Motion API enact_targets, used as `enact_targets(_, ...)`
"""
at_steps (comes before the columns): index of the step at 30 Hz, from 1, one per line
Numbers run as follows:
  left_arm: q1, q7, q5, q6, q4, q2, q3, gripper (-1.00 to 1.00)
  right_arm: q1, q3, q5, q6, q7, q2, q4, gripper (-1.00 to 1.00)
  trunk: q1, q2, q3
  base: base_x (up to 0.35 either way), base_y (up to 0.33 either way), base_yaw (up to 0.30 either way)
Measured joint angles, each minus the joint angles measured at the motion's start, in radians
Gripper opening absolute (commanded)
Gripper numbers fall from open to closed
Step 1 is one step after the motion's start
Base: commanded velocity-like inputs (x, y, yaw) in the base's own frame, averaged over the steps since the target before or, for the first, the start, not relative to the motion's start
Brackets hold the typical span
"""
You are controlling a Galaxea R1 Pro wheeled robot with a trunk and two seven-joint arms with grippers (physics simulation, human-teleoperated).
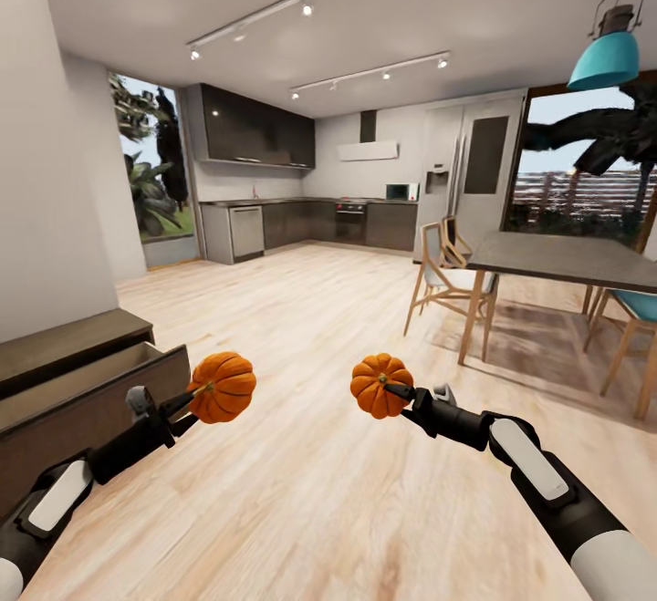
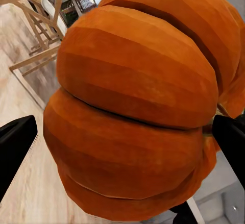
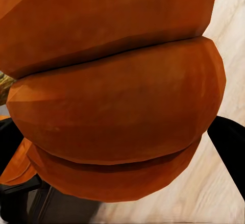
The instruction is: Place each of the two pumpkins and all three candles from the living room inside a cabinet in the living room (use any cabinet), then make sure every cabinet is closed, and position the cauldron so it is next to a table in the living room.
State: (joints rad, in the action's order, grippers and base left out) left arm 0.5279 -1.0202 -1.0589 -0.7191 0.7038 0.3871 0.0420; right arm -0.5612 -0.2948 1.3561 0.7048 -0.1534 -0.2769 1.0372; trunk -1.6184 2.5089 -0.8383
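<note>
Each arm carries an orange ribbed pumpkin above the wooden floor. My left gripper (image 1: 199,398) is shut on one pumpkin (image 1: 222,387), whose ribs crowd the left wrist view (image 2: 132,112). My right gripper (image 1: 394,391) is shut on the other pumpkin (image 1: 380,385), seen close up in the right wrist view (image 3: 112,106). The dark-brown cabinet (image 1: 82,382) stands at the left, just beside my left arm, with a drawer-like front pulled out and open at the top. Candles, cauldron and the grey slab table are out of view.
A dark dining table (image 1: 566,259) with wooden chairs (image 1: 447,277) stands at the right. The grey kitchen units (image 1: 301,222) line the far wall. A white wall (image 1: 46,172) runs along the left behind the cabinet. Bare wooden floor (image 1: 310,327) stretches ahead.
</note>
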Motion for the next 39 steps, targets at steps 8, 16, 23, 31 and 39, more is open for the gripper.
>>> enact_targets(8,0.0,-0.001,0.0,0.0,-0.001,0.0,0.0,-1.0,0.0,0.0,0.0,0.0,0.0,0.0,0.0,-1.0,0.0,0.0,0.0,-0.029,-0.286,0.289)
enact_targets(16,0.0,-0.003,0.0,-0.001,0.0,0.001,0.0,-1.0,0.0,0.0,-0.001,0.0,0.0,0.0,0.0,-1.0,0.0,0.0,0.0,-0.026,-0.131,0.289)
enact_targets(23,0.0,-0.006,0.001,0.0,-0.002,0.002,0.0,-1.0,0.0,-0.001,-0.004,-0.001,0.0,0.0,-0.001,-1.0,0.0,0.0,0.0,0.0,-0.002,0.289)
enact_targets(31,0.0,-0.004,0.001,0.0,-0.003,0.001,0.001,-1.0,0.0,-0.001,-0.005,-0.001,0.0,0.0,-0.005,-1.0,0.002,-0.001,0.019,0.0,0.0,0.289)
enact_targets(39,0.0,-0.002,0.003,0.0,-0.004,0.0,0.001,-1.0,0.0,-0.002,-0.007,-0.001,0.0,0.0,-0.006,-1.0,0.006,-0.003,0.05,0.0,0.0,0.289)
